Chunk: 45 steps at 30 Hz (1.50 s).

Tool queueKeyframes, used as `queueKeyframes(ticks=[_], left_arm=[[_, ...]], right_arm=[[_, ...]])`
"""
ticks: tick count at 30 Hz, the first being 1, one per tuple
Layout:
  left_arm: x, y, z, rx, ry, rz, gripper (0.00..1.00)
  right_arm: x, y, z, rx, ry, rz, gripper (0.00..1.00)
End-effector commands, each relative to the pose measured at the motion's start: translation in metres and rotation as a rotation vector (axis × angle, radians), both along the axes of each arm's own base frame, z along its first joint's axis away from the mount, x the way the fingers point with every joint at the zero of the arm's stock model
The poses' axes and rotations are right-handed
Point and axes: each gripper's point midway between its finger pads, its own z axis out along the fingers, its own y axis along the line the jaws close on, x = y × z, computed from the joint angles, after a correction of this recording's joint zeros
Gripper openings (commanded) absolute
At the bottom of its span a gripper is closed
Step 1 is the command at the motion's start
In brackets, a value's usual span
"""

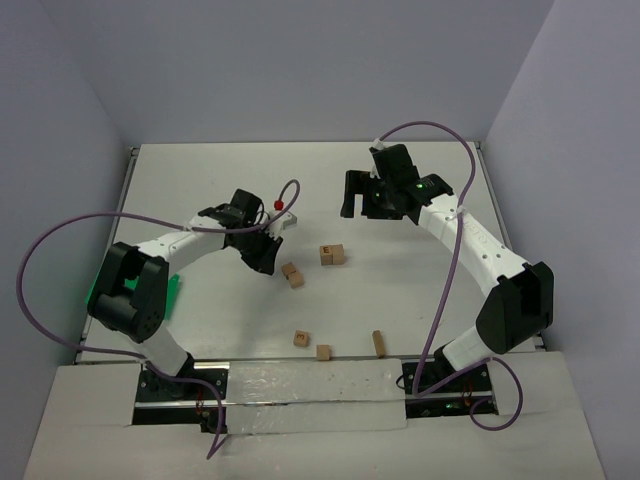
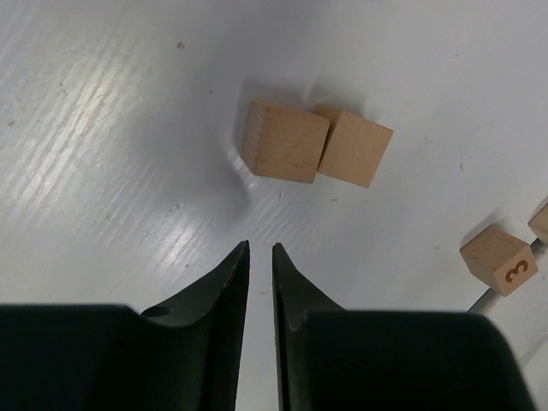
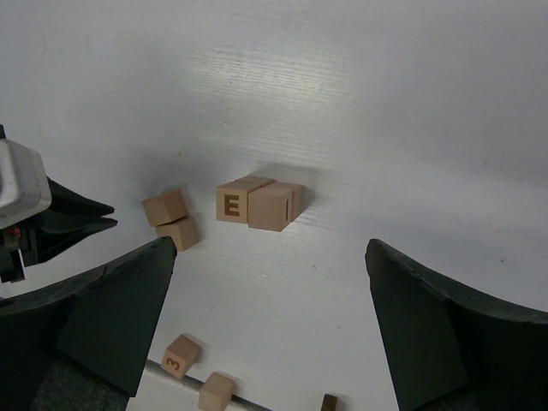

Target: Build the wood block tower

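Observation:
A compact group of tan wood blocks (image 1: 333,255), two wide, stands mid-table; its front cube shows an E (image 3: 232,205). A touching pair of blocks (image 1: 292,274) lies to its left and shows at the upper centre of the left wrist view (image 2: 285,141). Three loose blocks lie near the front edge: one marked 3 (image 1: 301,339), a plain one (image 1: 323,352) and one on edge (image 1: 378,343). My left gripper (image 1: 268,258) is shut and empty, its tips (image 2: 259,248) just short of the pair. My right gripper (image 1: 365,203) is wide open and empty, hovering behind the group (image 3: 271,248).
A green plastic tray (image 1: 168,292) lies at the left edge, partly hidden by the left arm. Purple cables loop from both arms over the table. A taped strip (image 1: 310,382) runs along the front edge between the bases.

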Motion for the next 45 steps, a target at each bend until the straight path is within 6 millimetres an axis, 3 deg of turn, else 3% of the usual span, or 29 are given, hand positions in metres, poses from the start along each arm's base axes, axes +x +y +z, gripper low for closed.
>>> queueKeyframes(ticks=[1, 11, 45], left_arm=[[0.003, -0.015, -0.004, -0.015, -0.008, -0.005, 0.24], [0.004, -0.024, -0.016, -0.002, 0.001, -0.007, 0.27], [0.023, -0.039, -0.021, 0.015, -0.043, -0.058, 0.31]], right_arm=[[0.006, 0.001, 0.010, 0.014, -0.053, 0.005, 1.00], [0.006, 0.000, 0.009, 0.009, -0.050, 0.004, 1.00], [0.004, 0.000, 0.008, 0.009, -0.052, 0.014, 1.00]])
